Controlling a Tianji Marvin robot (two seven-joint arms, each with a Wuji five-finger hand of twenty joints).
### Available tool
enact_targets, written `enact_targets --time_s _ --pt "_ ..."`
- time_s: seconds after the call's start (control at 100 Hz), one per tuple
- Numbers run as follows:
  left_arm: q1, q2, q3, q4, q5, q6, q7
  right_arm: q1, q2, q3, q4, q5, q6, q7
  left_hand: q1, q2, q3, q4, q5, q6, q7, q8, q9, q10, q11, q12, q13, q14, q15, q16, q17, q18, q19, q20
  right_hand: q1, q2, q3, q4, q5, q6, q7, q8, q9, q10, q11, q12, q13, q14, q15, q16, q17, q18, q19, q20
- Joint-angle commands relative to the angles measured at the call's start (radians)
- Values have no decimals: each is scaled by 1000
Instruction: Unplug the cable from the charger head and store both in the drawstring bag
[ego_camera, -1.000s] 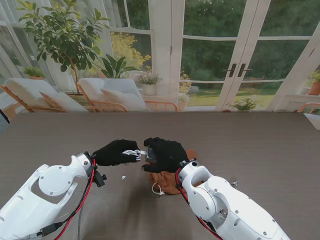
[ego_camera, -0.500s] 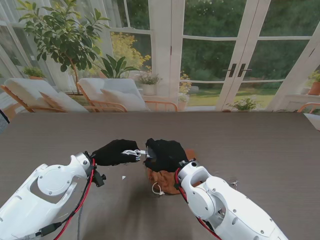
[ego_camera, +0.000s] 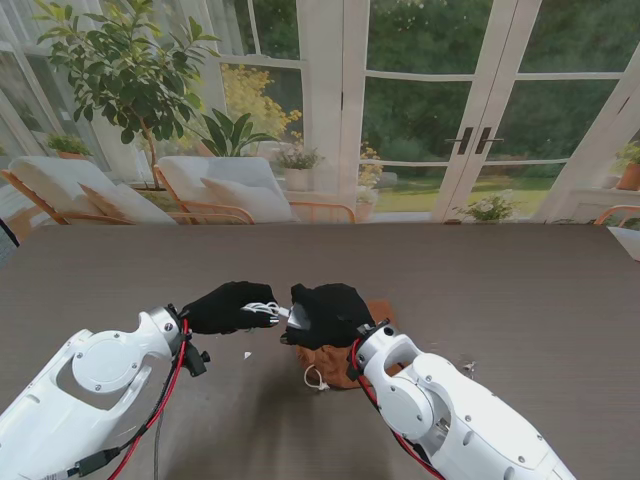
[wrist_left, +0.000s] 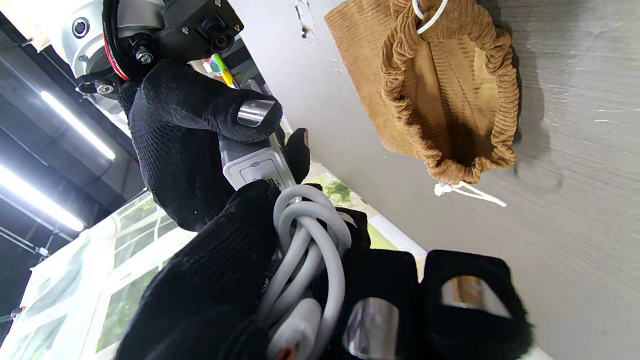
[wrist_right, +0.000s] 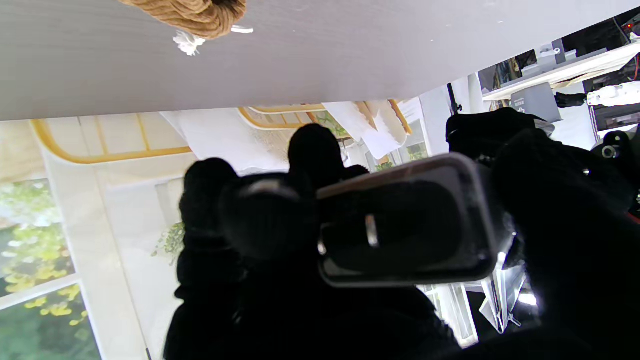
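Observation:
Both black-gloved hands meet above the table, just left of the bag. My left hand (ego_camera: 230, 307) is shut on a coiled white cable (ego_camera: 263, 309) (wrist_left: 311, 235). My right hand (ego_camera: 326, 313) (wrist_left: 180, 135) is shut on the white charger head (wrist_left: 254, 169), whose dark prong face (wrist_right: 405, 235) fills the right wrist view. The cable's end touches the head; the joint itself shows in the gap between my hands. The tan corduroy drawstring bag (ego_camera: 332, 364) (wrist_left: 440, 90) (wrist_right: 200, 12) lies on the table under my right wrist, its mouth open, with white cord (wrist_left: 467, 192) trailing.
The grey-brown table (ego_camera: 500, 290) stretches far to the right and back. A tiny white scrap (ego_camera: 247, 355) lies nearer to me than my left hand. A small object (ego_camera: 468, 368) sits right of my right forearm. Windows and garden chairs stand beyond the far edge.
Both hands have drifted slightly nearer to me and stay pressed together. The right hand has sunk a little over the bag. The left grip is unchanged; the right hand has closed further.

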Motion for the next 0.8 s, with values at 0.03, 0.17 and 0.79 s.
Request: enact_targets --time_s 0.03,0.17,0.79 --pt "5 0 -8 -14 1 7 -19 0 -3 -2 11 1 -22 11 177 135 219 70 101 -139 309 43 121 -31 105 15 35 -61 126 3 61 6 280 -15 170 67 248 71 102 -251 179 67 207 -127 123 59 8 -153 130 59 417 -51 97 68" --pt "14 2 -20 -26 6 19 -27 4 -1 4 23 11 -63 17 177 135 217 70 100 -139 308 41 121 -31 105 15 35 -60 125 1 60 7 278 -17 150 37 301 56 122 -271 182 98 230 -135 169 118 8 -197 232 125 443 -108 182 145" --pt "59 15 -78 -65 18 32 -74 7 -6 15 58 53 -108 16 174 143 205 80 115 -142 330 56 147 -51 141 36 34 -100 137 11 64 -18 293 -8 127 -33 408 28 164 -322 179 172 233 -132 286 146 11 -273 369 233 479 -192 313 232"
